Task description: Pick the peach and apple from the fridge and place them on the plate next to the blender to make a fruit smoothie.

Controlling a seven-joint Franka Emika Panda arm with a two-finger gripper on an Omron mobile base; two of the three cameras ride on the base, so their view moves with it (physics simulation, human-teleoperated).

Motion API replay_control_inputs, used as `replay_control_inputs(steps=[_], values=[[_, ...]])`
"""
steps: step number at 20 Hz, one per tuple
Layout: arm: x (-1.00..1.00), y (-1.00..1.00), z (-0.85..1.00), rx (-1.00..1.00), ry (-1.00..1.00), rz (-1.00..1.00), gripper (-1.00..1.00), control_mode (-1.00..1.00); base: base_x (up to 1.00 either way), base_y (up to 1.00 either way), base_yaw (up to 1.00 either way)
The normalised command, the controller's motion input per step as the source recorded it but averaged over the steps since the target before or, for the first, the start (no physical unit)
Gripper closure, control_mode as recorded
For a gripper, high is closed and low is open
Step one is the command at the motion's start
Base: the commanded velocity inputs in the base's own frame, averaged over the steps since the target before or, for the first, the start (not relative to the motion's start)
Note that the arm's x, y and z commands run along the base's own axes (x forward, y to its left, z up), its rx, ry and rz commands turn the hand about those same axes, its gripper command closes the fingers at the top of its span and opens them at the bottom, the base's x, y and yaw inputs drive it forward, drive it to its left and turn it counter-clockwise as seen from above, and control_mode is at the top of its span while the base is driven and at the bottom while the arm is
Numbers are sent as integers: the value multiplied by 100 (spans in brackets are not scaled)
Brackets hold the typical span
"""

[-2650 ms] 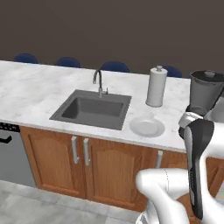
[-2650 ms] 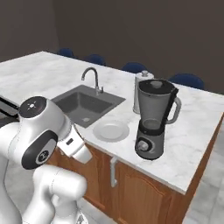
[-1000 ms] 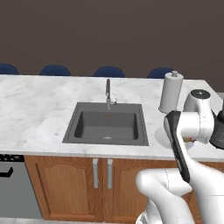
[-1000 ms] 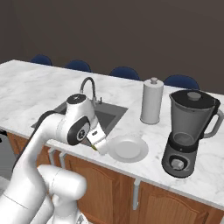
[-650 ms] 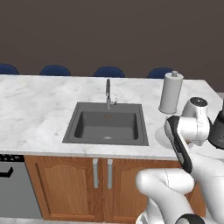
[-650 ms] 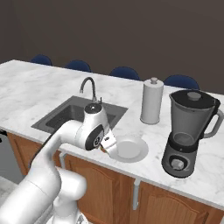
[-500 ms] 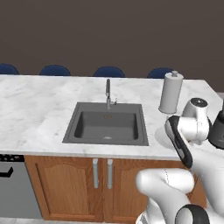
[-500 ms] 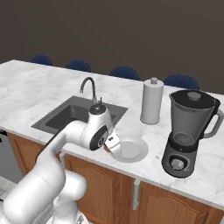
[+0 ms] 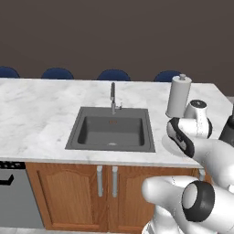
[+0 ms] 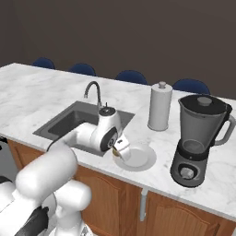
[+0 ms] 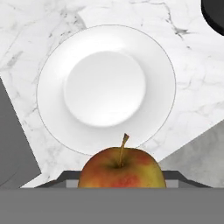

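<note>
Now the gripper [image 10: 118, 148] holds the apple [image 11: 122, 168] tight over the plate's [image 11: 52, 78] near rim. Bare counter [image 11: 26, 39] surrounds the plate.

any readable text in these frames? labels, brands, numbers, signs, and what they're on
None: no words, numbers or signs can be read in any view.
blender: a round knob on the base, no markings legible.
paper-towel roll: plain white.
plate: plain white.
apple, held in the gripper: no sticker.
Dark panel at the left edge of the left base view: too small to make out any markings.
</note>
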Motion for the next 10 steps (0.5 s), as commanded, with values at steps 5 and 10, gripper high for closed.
replay_control_inputs(steps=[5,10], values=[[24,-18,-31,0,3,0,100,-100,0,0,0],[23,-15,-33,0,4,0,100,-100,0,0,0]])
